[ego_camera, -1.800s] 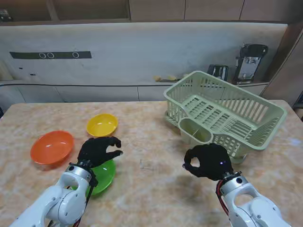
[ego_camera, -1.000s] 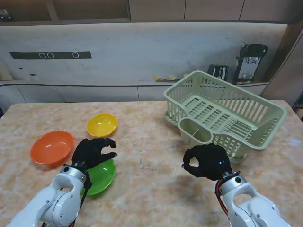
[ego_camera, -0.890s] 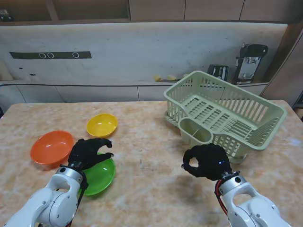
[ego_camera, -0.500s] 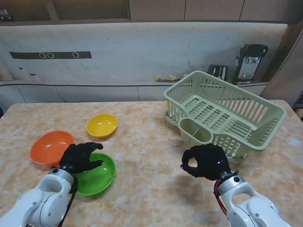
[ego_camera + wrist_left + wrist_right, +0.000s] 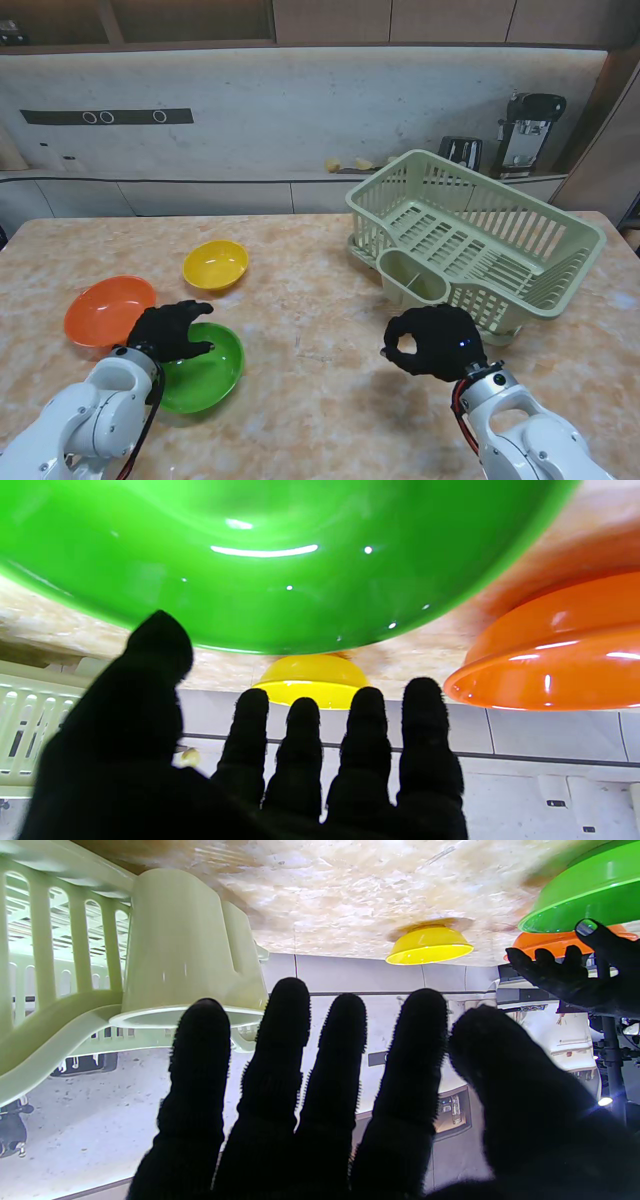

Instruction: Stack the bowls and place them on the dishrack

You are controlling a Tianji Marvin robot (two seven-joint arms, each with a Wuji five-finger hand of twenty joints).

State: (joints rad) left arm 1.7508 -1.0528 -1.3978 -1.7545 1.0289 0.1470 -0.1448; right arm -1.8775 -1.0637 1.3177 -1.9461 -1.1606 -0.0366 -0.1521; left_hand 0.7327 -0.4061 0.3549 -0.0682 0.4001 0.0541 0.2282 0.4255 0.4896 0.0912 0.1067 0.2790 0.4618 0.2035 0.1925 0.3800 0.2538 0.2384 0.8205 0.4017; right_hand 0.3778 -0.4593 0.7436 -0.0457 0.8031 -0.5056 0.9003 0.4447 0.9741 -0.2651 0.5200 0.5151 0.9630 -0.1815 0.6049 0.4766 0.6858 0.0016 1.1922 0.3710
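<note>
Green bowl (image 5: 204, 367): glossy, upright on marbled beige table (image 5: 320, 400); my left hand (image 5: 167, 329) above its rim, fingers spread, holding nothing.

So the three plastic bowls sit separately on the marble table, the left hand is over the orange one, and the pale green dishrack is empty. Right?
Not quite: the left hand is over the green plastic bowl, not the orange plastic bowl, as the stand view shows. The yellow plastic bowl sits apart, and the pale green dishrack is empty.
</note>
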